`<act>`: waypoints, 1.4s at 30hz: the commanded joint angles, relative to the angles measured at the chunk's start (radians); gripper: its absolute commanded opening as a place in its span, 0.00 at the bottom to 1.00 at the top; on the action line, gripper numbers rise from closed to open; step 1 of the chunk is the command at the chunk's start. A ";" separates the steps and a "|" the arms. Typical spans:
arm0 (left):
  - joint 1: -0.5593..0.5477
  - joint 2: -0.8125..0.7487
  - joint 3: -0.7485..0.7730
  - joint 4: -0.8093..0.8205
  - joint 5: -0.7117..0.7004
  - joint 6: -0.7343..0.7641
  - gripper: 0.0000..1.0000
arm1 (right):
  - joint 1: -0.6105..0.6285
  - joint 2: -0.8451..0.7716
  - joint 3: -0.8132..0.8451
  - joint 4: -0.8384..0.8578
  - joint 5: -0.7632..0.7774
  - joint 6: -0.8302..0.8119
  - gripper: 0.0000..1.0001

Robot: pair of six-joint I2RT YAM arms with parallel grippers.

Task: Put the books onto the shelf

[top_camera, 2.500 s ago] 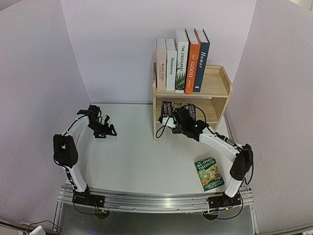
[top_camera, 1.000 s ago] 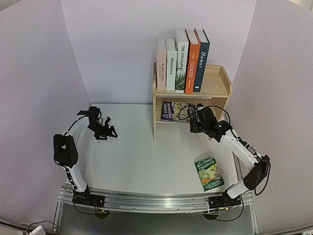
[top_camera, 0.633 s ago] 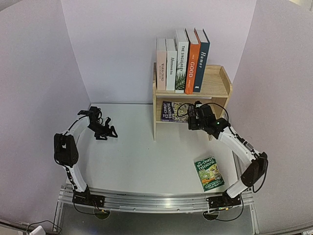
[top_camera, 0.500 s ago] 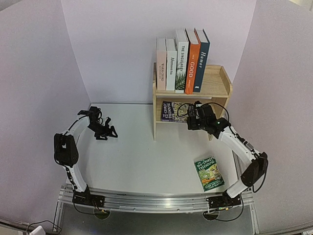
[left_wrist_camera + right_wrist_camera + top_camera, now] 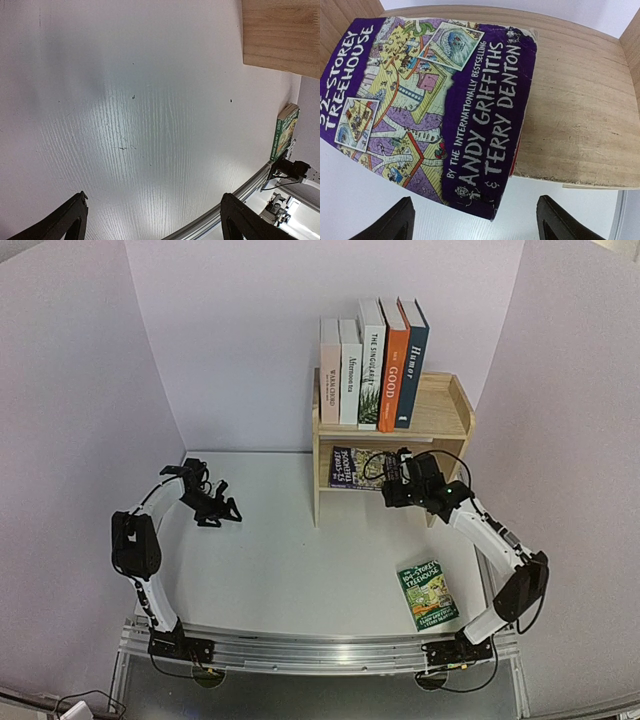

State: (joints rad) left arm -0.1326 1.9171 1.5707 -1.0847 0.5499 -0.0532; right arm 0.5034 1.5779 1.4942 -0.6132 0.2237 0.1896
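Several books [image 5: 372, 365] stand upright on top of the wooden shelf [image 5: 450, 410]. A purple "Treehouse" book [image 5: 435, 95] lies flat on the lower shelf board [image 5: 580, 115], its near corner overhanging the front edge, with a red edge showing under it. My right gripper [image 5: 475, 225] is open just in front of that corner and holds nothing; from above, the right gripper [image 5: 388, 488] is at the shelf's lower opening. A green Treehouse book [image 5: 428, 593] lies flat on the table at the near right. My left gripper [image 5: 228, 512] hangs open and empty over the left table.
The left wrist view shows the white table [image 5: 150, 100], the shelf's wooden side panel [image 5: 280, 35] at top right and the green book [image 5: 285, 130] at the right edge. White walls [image 5: 240, 340] enclose the table on three sides. A metal rail [image 5: 320, 650] runs along the near edge.
My right gripper has spread its jaws wider and shifted slightly left in front of the lower shelf. The purple book lies still on the shelf. The left arm has not moved.
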 commanded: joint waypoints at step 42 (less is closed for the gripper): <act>0.006 0.000 0.028 -0.027 0.006 0.016 0.91 | 0.057 0.042 -0.021 0.201 0.156 0.068 0.75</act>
State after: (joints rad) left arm -0.1318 1.9182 1.5711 -1.1007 0.5491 -0.0517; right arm 0.5505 1.6715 1.5075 -0.4542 0.3443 0.2416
